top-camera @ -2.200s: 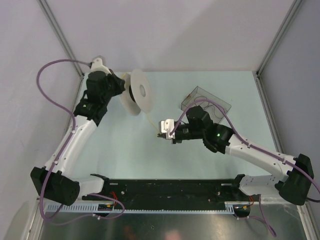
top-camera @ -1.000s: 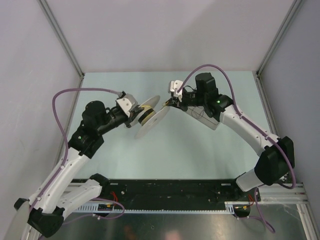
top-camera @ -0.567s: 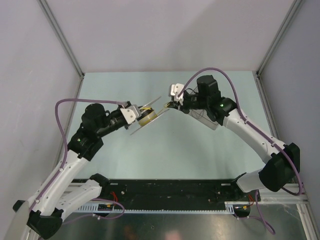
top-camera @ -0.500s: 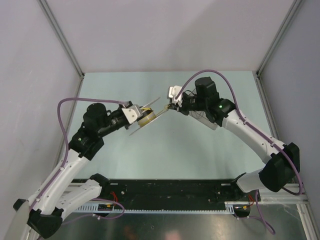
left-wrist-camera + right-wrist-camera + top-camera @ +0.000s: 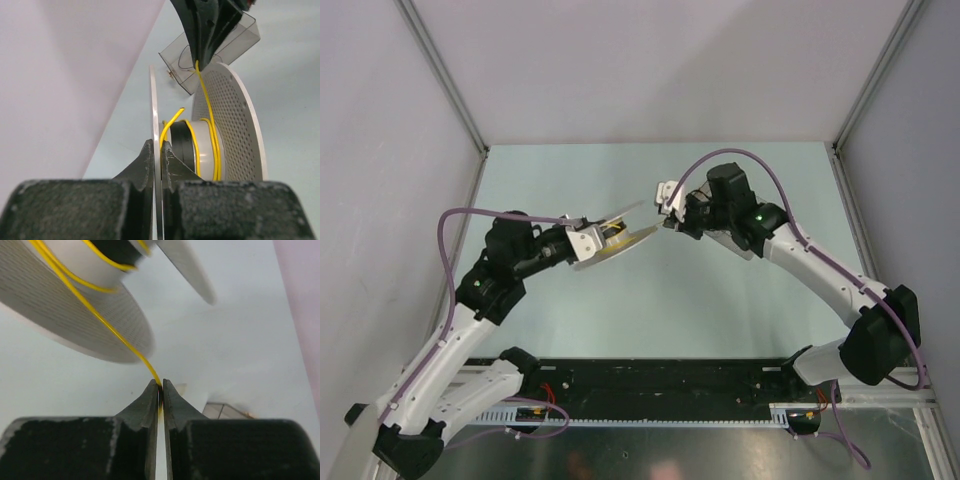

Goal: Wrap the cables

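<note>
The left gripper (image 5: pixel 582 243) has swung in from the far left corner toward the middle of the table. The spool (image 5: pixel 615 240) it carries, which earlier showed its round flange to the top camera, now lies tilted almost edge-on to it. The right gripper (image 5: pixel 667 217) has moved from the open middle of the table farther back and now sits just beside the spool's right rim, so the stretch of yellow cable (image 5: pixel 100 320) between them is much shorter.

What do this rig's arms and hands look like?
Both the left arm and right arm have white links, black joints, a small green light and a thick purple hose alongside. The left hand and right hand each have two black, tapered fingers on a black block.
</note>
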Controlling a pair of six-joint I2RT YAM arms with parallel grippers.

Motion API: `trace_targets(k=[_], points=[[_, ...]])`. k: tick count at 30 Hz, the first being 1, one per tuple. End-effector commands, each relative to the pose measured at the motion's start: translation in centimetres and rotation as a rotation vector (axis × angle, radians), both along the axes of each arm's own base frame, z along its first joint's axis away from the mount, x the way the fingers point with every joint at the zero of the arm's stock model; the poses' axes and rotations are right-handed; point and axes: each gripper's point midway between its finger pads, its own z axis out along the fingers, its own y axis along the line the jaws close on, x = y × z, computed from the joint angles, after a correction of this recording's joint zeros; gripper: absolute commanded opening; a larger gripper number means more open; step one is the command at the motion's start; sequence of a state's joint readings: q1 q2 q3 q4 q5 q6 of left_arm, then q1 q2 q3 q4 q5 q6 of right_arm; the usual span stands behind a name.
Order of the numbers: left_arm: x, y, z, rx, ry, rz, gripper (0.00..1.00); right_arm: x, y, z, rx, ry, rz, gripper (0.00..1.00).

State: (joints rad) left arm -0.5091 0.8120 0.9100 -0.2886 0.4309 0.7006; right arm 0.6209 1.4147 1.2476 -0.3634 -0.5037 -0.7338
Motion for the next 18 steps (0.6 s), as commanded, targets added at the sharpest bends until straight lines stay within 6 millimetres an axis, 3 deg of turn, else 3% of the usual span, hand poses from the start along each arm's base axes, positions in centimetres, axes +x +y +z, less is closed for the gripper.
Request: trace_targets(k=[1, 10, 18], points=[[-1.7, 0.1, 2.4, -0.018, -0.067, -0.073, 0.00, 1.6, -4.0, 0.1, -0.017, 0.008, -0.098, 0.11], [-3.5, -0.8, 4.0, -0.031, -0.123, -0.191, 0.00, -0.3, -4.9, 0.3, 0.010, 0.041, -0.047, 0.50], [-3.8, -1.3, 4.8, -0.063, -0.126, -0.219, 0.00, -3.2, -5.5, 0.5, 0.084, 0.141, -0.058, 0.65]])
